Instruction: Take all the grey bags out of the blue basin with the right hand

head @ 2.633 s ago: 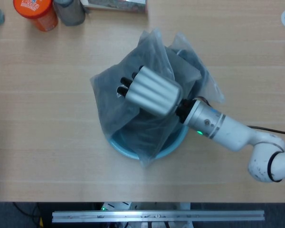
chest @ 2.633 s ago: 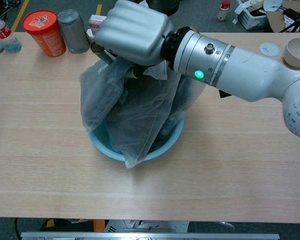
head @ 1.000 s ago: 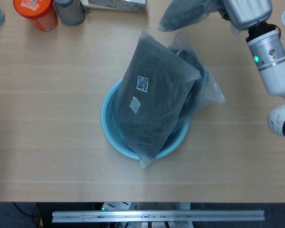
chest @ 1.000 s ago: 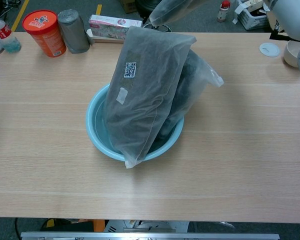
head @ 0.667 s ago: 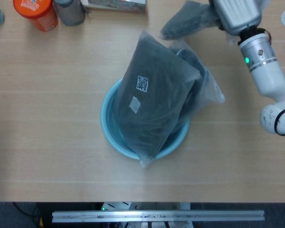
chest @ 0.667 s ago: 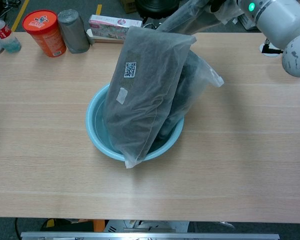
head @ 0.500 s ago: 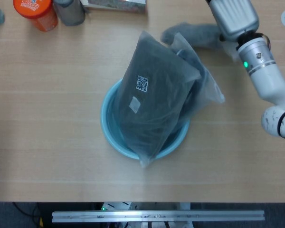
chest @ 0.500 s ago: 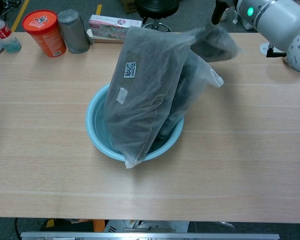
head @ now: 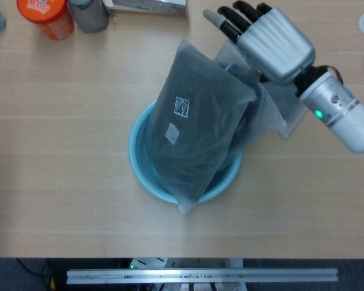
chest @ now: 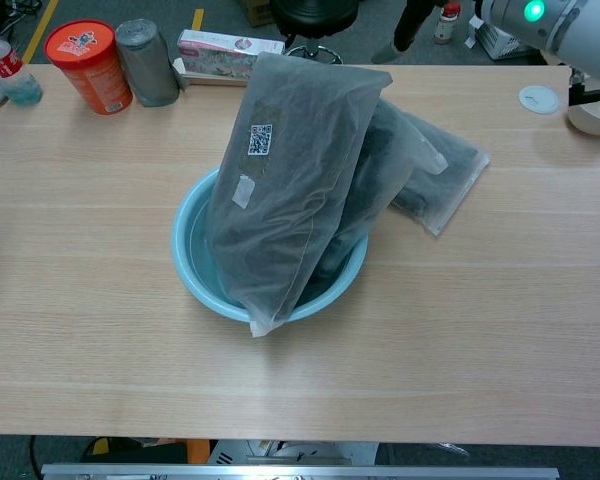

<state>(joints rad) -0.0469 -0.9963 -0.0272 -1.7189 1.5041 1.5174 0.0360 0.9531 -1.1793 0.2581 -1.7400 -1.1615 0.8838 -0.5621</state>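
Note:
The blue basin [head: 143,179] [chest: 192,285] stands mid-table. A large grey bag [head: 197,130] [chest: 290,180] with a QR label leans up out of it, and a second grey bag [head: 250,118] [chest: 385,150] lies behind and under it. A third grey bag [chest: 442,186] [head: 291,109] lies flat on the table just right of the basin, touching the second one. My right hand [head: 264,33] hovers over the bags' far right end with its fingers spread and nothing in them. Its forearm [chest: 555,22] shows at the top right of the chest view. My left hand is not visible.
An orange can [head: 45,15], a grey can [head: 88,15] and a flat box [head: 147,6] line the far left edge, with a bottle [chest: 2,65] at the corner. A white lid [chest: 538,98] and a bowl [chest: 592,105] sit far right.
My right hand lifted a grey bag from the basin, carried it just to the right, lowered it and let go. The bag now lies on the table and the hand is open.

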